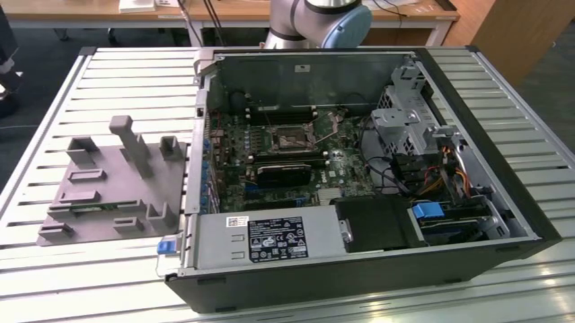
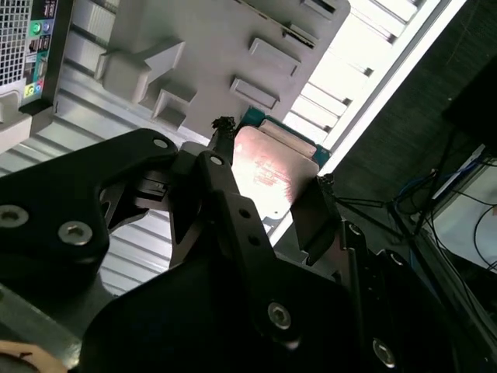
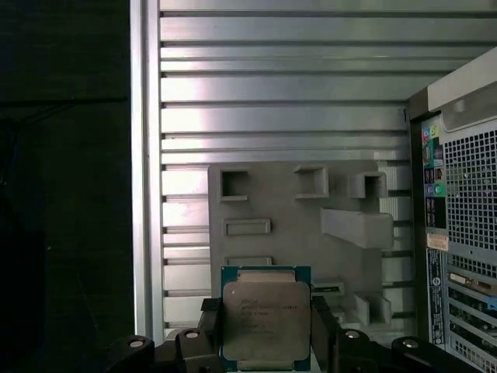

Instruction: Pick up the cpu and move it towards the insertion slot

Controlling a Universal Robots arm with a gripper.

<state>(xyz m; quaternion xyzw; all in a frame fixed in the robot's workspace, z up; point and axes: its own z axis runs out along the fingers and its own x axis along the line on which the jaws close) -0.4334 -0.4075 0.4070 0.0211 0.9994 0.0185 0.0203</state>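
My gripper (image 3: 266, 325) is shut on the cpu (image 3: 266, 311), a flat square chip with a silver-grey top and a green rim. A black finger (image 3: 210, 330) presses on each of two opposite edges. In the second wrist view the cpu (image 2: 272, 175) glints pinkish between the fingers (image 2: 221, 167). It hangs well above the grey fixture plate (image 3: 311, 225) on the slatted table. The insertion slot (image 1: 292, 140), a square socket with a shiny frame and dark centre, lies on the motherboard inside the open computer case (image 1: 359, 168).
The grey fixture plate (image 1: 112, 182) with upright blocks sits at the exterior view's left of the case. A black heatsink (image 1: 280, 175) lies just in front of the socket. Drive cages and cables (image 1: 431, 155) fill the case's right side. The arm's base (image 1: 319, 20) stands behind the case.
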